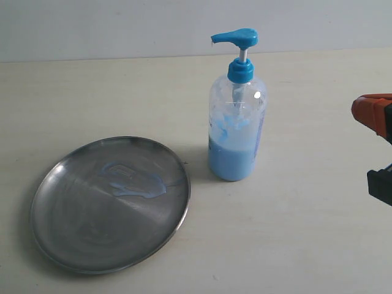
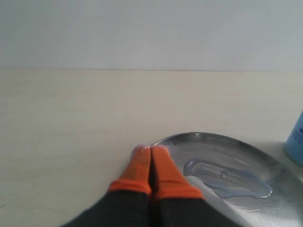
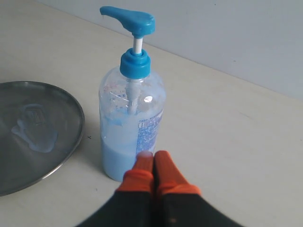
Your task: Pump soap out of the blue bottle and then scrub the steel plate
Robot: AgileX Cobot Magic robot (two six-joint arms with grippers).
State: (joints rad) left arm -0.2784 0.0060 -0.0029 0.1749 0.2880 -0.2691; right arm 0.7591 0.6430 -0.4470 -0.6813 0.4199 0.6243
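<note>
Left gripper, right gripper both pressed together — soap smears steel plate; pale table, wall perhaps white.

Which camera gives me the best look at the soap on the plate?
Left wrist view: the soap is close and large, edges and streaks clear. Exterior view shows it whole but smaller; right wrist view shows it faint, on a cropped plate.
</note>
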